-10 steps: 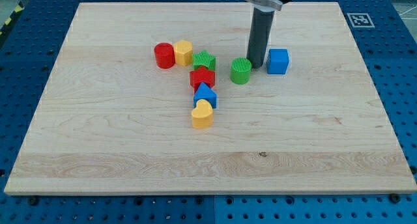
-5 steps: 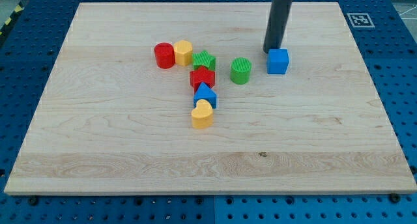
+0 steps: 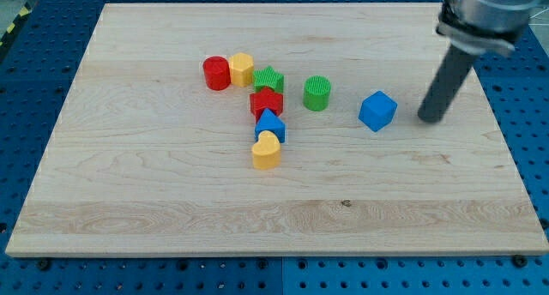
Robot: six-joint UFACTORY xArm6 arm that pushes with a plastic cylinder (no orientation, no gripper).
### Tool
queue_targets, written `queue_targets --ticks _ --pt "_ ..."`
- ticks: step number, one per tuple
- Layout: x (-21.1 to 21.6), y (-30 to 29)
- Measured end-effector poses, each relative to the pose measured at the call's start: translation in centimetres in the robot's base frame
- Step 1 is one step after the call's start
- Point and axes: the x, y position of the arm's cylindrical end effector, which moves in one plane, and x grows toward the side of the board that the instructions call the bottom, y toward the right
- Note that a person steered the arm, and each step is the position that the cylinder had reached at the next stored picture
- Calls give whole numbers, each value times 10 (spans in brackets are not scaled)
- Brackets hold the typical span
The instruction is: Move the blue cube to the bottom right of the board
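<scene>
The blue cube [image 3: 377, 111] lies turned at an angle on the wooden board [image 3: 154, 192], right of centre. My tip [image 3: 430, 118] is on the board a short way to the cube's right, apart from it. The dark rod rises from it toward the view's top right.
A green cylinder [image 3: 316, 93] stands left of the cube. Further left is a cluster: red cylinder [image 3: 216, 73], yellow block [image 3: 242, 69], green star [image 3: 269, 79], red star [image 3: 267, 102], blue triangular block [image 3: 270, 124], yellow heart [image 3: 267, 150].
The blue cube has shifted down and right and rotated. My tip went from the cube's left, past its top, to its right side.
</scene>
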Motion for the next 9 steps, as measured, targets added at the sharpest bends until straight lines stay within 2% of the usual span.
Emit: queue_targets --ticks 1,3,5,7,9 --pt "-32 -28" --pt "-20 -73" --pt "39 -62" --pt "116 -28" --pt "117 -40"
